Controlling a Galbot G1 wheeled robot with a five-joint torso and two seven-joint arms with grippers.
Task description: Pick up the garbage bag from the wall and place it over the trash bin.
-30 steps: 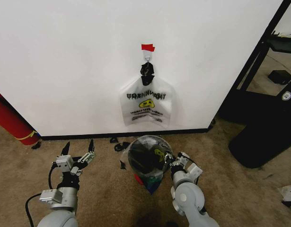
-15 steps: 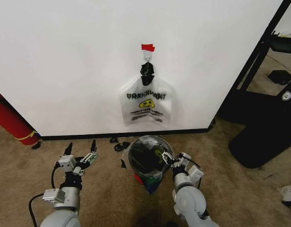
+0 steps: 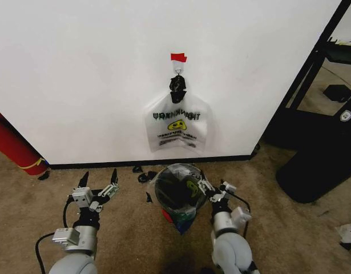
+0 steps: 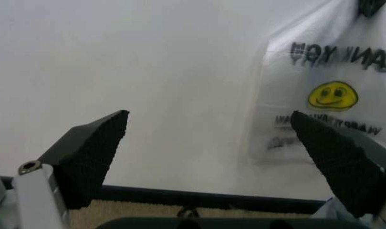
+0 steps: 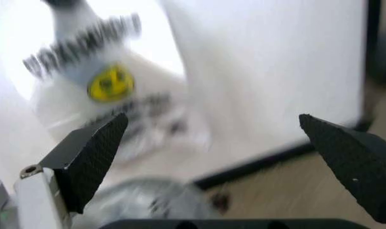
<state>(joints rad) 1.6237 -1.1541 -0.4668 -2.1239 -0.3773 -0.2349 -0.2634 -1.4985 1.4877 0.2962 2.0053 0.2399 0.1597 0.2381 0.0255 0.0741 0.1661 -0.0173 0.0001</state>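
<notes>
The garbage bag [image 3: 178, 201] lies draped over the trash bin [image 3: 170, 214], its clear film stretched across the round mouth with a yellow smiley showing near the rim on the robot's right. The bin stands on the brown carpet [image 3: 124, 240] just in front of the wall [image 3: 95, 80], close to the black baseboard [image 3: 107, 164]. A second bag [image 3: 176, 128] of the same print hangs flat on the wall straight above the bin, its dark knotted handles caught on a small hook [image 3: 178, 69] under a piece of red tape [image 3: 178, 57]; its lower edge ends a little above the baseboard.

Count: two bags, one bin, one hook, one tape piece, two arms.

The right tool [image 3: 215, 190] sits just beside the bin's rim on the robot's right, spread wide and gripping nothing; the right wrist view shows its two black fingers [image 5: 91, 157] far apart with the hanging bag between them. The left tool [image 3: 99, 180] hovers over the carpet to the bin's left, apart from it, also spread wide and empty, its tips pointing at the wall.

A few small black scraps [image 3: 144, 176] lie on the carpet between the left tool and the bin. Open carpet runs left toward a red cylinder [image 3: 12, 145] leaning at the wall's foot. To the right the wall ends at a corner, with black furniture [image 3: 318, 154] beyond
</notes>
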